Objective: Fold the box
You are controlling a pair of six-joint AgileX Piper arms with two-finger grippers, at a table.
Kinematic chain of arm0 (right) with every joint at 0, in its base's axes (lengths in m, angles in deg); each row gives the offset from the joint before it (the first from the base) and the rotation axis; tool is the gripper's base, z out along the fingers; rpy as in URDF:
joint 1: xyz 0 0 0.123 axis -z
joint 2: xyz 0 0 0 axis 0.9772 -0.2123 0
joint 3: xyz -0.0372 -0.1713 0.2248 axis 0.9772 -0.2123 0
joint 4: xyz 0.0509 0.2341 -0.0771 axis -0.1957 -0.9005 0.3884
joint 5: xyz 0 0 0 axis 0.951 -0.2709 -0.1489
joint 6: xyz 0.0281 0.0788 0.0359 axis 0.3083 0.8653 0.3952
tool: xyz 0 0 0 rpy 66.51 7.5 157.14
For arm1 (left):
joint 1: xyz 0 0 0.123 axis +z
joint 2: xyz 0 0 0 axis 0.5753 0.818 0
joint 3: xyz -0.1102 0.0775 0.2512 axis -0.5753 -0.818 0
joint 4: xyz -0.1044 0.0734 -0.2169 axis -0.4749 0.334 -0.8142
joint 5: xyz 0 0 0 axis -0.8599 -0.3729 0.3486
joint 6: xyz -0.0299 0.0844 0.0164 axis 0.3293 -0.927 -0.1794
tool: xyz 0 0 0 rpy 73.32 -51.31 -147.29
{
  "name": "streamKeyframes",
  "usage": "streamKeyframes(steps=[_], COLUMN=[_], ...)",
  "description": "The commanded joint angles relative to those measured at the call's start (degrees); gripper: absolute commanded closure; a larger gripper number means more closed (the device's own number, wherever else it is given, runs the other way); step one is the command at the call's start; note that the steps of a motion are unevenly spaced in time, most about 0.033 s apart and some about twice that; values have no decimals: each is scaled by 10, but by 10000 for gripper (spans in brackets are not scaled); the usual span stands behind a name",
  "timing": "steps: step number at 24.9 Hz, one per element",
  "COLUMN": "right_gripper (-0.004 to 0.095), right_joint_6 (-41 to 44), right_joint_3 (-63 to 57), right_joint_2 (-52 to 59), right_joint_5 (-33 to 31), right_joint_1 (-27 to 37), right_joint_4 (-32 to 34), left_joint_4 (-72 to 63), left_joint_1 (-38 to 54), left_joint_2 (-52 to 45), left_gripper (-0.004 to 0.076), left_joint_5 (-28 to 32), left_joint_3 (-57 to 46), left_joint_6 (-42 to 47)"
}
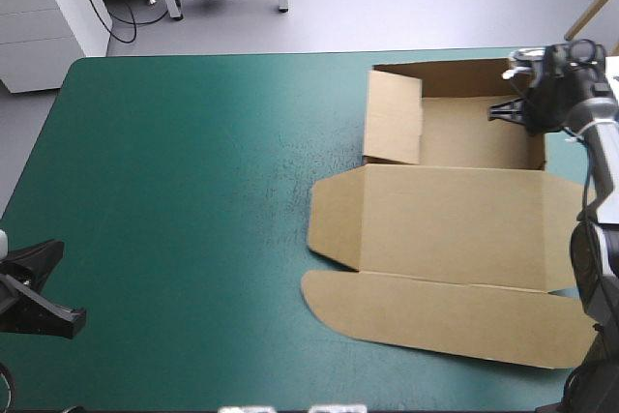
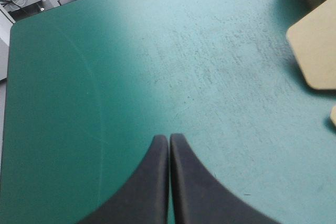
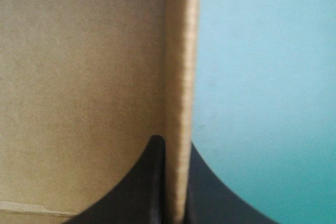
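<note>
The brown box sits at the table's far right, tray walls raised, its lid flat toward the near edge. The right hand is clamped on a raised wall near the tray's far right corner, probably to shift the box. The left hand, fingers together, hovers over bare table, well apart from the box

Light was bright, even, from overhead. Pale sheen lay on the teal-green table left of the box, dimmer farther left. Soft short shadows hugged the box's flaps; tray floor slightly shaded.
</note>
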Motion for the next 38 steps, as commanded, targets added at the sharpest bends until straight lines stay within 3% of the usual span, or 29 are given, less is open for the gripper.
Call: streamKeyframes(steps=[1,10,13,17,22,24,29,32,35,37,38], right_gripper=[927,923,865,619,144,69,71,75,83,205,364], right_joint_6=[-21,-33,-33,-33,-33,-31,-31,-117,-154,-154,-153], right_joint_3=[20,20,20,20,20,20,31,37,37,37,35], right_joint_2=[30,30,30,30,30,30,55,101,139,168,183], right_joint_5=[42,88,90,86,68,56,14,-12,-36,-39,-40], right_joint_1=[76,207,229,246,252,252,251,250,235,196,166], right_joint_4=[11,9,9,8,9,9,-42,-202,-296,-300,-288], left_joint_4=[17,13,13,13,14,14,16,18,18,18,18], left_joint_1=[-1,-1,-1,-1,-1,-1,-1,-1,-1,-1,-1], left_joint_2=[5,5,5,5,5,5,5,5,5,5,5], left_gripper=[734,734,734,734,734,734,734,734,734,734,734], left_joint_5=[-25,-25,-25,-25,-25,-25,-23,-23,-23,-23,-23], left_joint_3=[10,10,10,10,10,10,10,10,10,10,10], left_joint_6=[1,1,1,1,1,1,1,1,1,1,1])
